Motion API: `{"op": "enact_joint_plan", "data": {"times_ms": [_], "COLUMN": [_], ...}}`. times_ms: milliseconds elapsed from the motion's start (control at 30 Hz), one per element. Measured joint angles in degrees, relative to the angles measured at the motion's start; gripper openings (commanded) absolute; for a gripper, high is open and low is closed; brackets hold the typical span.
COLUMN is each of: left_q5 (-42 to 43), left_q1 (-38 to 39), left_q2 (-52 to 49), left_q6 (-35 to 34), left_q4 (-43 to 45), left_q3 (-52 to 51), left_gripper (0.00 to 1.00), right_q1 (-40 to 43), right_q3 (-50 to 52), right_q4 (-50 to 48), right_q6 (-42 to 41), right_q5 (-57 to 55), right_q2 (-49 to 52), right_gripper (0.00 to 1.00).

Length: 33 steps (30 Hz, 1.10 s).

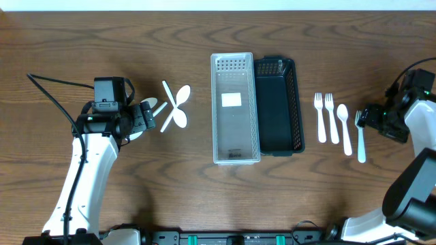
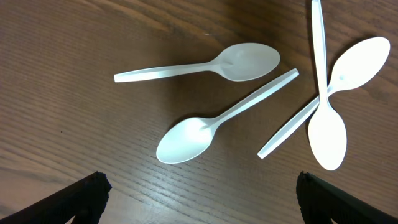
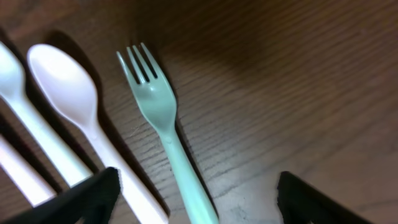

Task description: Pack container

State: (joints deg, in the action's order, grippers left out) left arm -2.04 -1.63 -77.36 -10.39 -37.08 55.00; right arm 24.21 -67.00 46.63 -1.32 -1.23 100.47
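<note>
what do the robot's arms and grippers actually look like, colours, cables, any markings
They match: the left arm and right arm are smooth, rounded white links with black housings at the wrist. The left gripper and right gripper are black, with blocky matte black fingers. A thin black cable loops loose beside the left arm. No readable markings show.

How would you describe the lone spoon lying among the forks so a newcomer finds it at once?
Start at the black basket in the middle and look past the side facing away from the clear bin, where four pieces lie in a row. The spoon is third out from the basket. Unlike the forks beside it, it ends in a rounded bowl, not tines.
</note>
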Motion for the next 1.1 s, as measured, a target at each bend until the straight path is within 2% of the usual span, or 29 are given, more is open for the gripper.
{"op": "enact_joint_plan", "data": {"times_ms": [100, 200, 400, 433, 467, 633, 733, 900, 1100], "left_q5": [0.0, 0.0, 0.0, 0.0, 0.0, 0.0, 0.0, 0.0, 0.0], "left_q1": [0.0, 0.0, 0.0, 0.0, 0.0, 0.0, 0.0, 0.0, 0.0], "left_q2": [0.0, 0.0, 0.0, 0.0, 0.0, 0.0, 0.0, 0.0, 0.0], "left_q6": [0.0, 0.0, 0.0, 0.0, 0.0, 0.0, 0.0, 0.0, 0.0], "left_q4": [0.0, 0.0, 0.0, 0.0, 0.0, 0.0, 0.0, 0.0, 0.0], "left_q3": [0.0, 0.0, 0.0, 0.0, 0.0, 0.0, 0.0, 0.0, 0.0], "left_gripper": [0.98, 0.98, 0.98, 0.98, 0.98, 0.98, 0.98, 0.98, 0.98], "right_q1": [0.0, 0.0, 0.0, 0.0, 0.0, 0.0, 0.0, 0.0, -1.5], "right_q3": [0.0, 0.0, 0.0, 0.0, -0.1, -0.3, -0.4, -1.4, -8.1], "right_q4": [0.0, 0.0, -0.9, -1.2, -1.4, -1.8, -1.9, 1.0, 5.2], "right_q6": [0.2, 0.5, 0.5, 0.6, 0.5, 0.6, 0.5, -0.4, -1.0], "right_q5": [0.2, 0.3, 1.3, 1.4, 1.5, 1.8, 1.9, 2.5, 5.0], "right_q2": [2.2, 4.6, 8.7, 9.0, 9.2, 9.3, 9.4, 9.1, 2.6], "right_gripper": [0.68, 0.61, 0.58, 0.56, 0.48, 0.24, 0.15, 0.02, 0.01]}}
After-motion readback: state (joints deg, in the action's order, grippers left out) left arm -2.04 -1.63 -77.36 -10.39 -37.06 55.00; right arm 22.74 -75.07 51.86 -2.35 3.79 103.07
